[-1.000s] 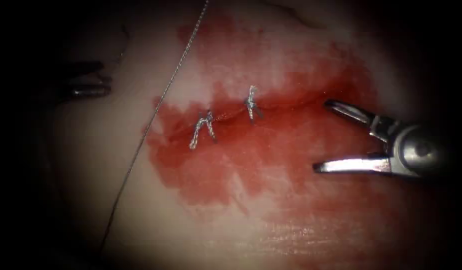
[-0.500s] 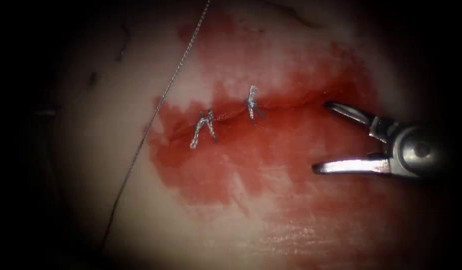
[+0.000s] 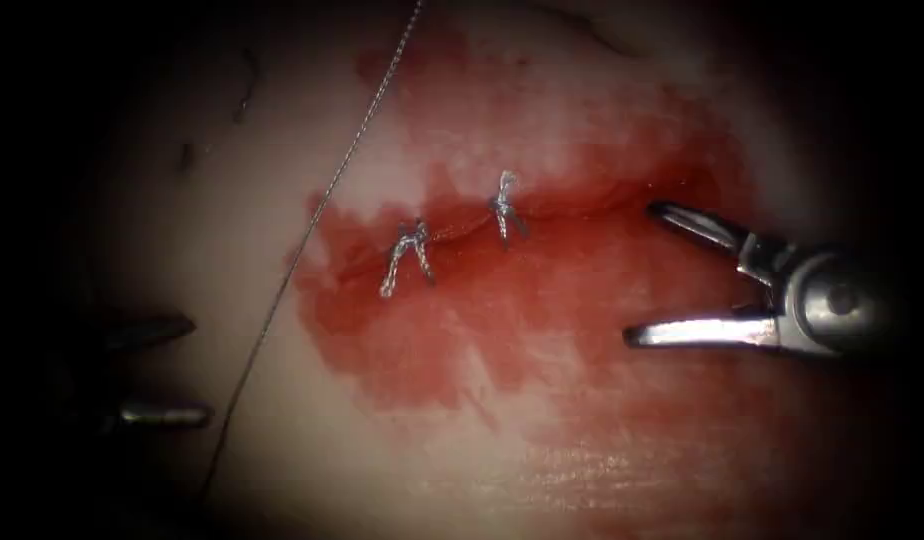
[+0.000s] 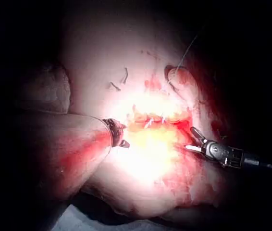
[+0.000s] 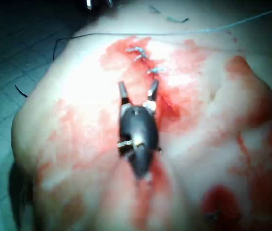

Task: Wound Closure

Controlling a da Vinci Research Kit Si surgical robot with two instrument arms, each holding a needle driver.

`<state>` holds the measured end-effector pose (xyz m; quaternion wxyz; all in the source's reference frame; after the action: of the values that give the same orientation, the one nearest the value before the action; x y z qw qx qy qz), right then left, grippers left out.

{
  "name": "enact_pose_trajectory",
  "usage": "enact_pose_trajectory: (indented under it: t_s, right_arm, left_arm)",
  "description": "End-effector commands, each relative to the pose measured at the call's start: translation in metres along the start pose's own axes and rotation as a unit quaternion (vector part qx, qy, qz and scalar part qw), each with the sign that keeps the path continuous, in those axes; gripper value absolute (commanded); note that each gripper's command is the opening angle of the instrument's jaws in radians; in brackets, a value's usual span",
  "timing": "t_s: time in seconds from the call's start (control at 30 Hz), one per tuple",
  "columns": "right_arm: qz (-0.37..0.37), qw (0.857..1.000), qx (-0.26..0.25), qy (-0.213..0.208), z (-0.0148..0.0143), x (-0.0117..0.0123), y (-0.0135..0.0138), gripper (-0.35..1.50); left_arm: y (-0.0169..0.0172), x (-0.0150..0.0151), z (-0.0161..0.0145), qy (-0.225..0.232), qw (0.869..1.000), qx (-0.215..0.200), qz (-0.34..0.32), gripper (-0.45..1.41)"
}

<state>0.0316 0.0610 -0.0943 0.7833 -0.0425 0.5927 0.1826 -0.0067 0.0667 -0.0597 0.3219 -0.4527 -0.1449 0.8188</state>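
The cut [image 3: 542, 215] runs across the tissue [image 3: 542, 440], in the middle of the red fluid [image 3: 542, 330]. Two knots close part of it: one knot [image 3: 405, 255] is at the left end of the cut and the other knot [image 3: 503, 207] is just to the right of it. The rest of the cut, to the right of the knots, is open.

The right tool [image 3: 637, 270] is at the right end of the cut. Its two jaws are spread wide apart and hold nothing. One tip is right at the cut line and the other tip is below the cut, over the red fluid. It sits in the same spot as a second ago.

The left tool [image 3: 187, 370] is far to the left of the cut and lower than it, in the dark. Its two jaws are apart and hold nothing. A second ago it was higher up, above the level of the cut; half a second ago it was gone from sight, and now it is back lower down.

A long thread [image 3: 312, 225] lies slanting over the tissue, left of the knots, and touches no tool. It has not moved. I cannot tell where the needle is.
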Motion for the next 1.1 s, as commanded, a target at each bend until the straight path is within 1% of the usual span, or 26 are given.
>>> enact_pose_trajectory:
  t_s: [0.03, 0.13, 0.17, 0.2, 0.4, 0.57, 0.77, 0.83, 0.93, 0.97, 1.0, 1.03, 1.07, 1.1]
  right_arm:
    - [0.0, 1.0, 0.001, 0.002, 0.0008, -0.0002, -0.0002, 1.32]
    - [0.0, 1.0, 0.001, 0.002, 0.0008, -0.0002, -0.0002, 1.32]
    - [0.0, 1.0, 0.001, 0.002, 0.0008, -0.0002, -0.0003, 1.32]
    - [0.0, 1.0, 0.001, 0.002, 0.0008, -0.0002, -0.0003, 1.32]
    - [0.003, 1.0, 0.0, 0.002, 0.0009, -0.0001, -0.0004, 1.32]
    - [0.003, 1.0, 0.0, 0.002, 0.0009, -0.0001, -0.0004, 1.32]
    - [0.003, 1.0, 0.0, 0.002, 0.0009, -0.0001, -0.0005, 1.32]
    - [0.003, 1.0, 0.0, 0.002, 0.0009, -0.0001, -0.0004, 1.32]
    - [0.003, 1.0, 0.0, 0.002, 0.0009, -0.0001, -0.0005, 1.32]
    - [0.003, 1.0, 0.0, 0.002, 0.0009, -0.0001, -0.0005, 1.32]
    - [0.003, 1.0, 0.0, 0.002, 0.0009, 0.0, -0.0005, 1.32]
    - [0.003, 1.0, 0.0, 0.002, 0.0009, 0.0, -0.0005, 1.32]
    - [0.003, 1.0, 0.0, 0.002, 0.0009, 0.0, -0.0005, 1.32]
    - [0.003, 1.0, 0.0, 0.002, 0.0009, 0.0, -0.0005, 1.32]
  left_arm:
    - [0.0, -0.0001, 0.0019, -0.002, 1.0, 0.008, 0.004, 0.73]
    - [0.0, -0.0009, 0.0032, -0.013, 1.0, 0.018, 0.003, 0.73]
    - [-0.0004, -0.0015, 0.0041, -0.026, 0.999, 0.032, 0.006, 0.73]
    - [-0.0007, -0.0018, 0.0044, -0.029, 0.999, 0.037, 0.008, 0.73]
    - [-0.0025, -0.0026, 0.0047, -0.036, 0.997, 0.061, 0.007, 0.74]
    - [-0.003, -0.0032, 0.0045, -0.04, 0.997, 0.066, 0.007, 0.73]
    - [-0.0032, -0.0041, 0.0055, -0.049, 0.996, 0.07, 0.005, 0.73]
    - [-0.0033, -0.0046, 0.0062, -0.055, 0.996, 0.072, 0.001, 0.73]
    - [-0.004, -0.0051, 0.0067, -0.051, 0.996, 0.073, -0.02, 0.65]
    - [-0.004, -0.0051, 0.0067, -0.051, 0.996, 0.073, -0.02, 0.65]
    - [-0.0047, -0.0052, 0.0066, -0.049, 0.995, 0.074, -0.043, 0.51]
    - [-0.0051, -0.0052, 0.0064, -0.047, 0.995, 0.074, -0.057, 0.32]
    - [-0.0051, -0.0052, 0.0064, -0.047, 0.995, 0.074, -0.057, 0.32]
    - [-0.0058, -0.0052, 0.0061, -0.045, 0.993, 0.073, -0.082, -0.15]
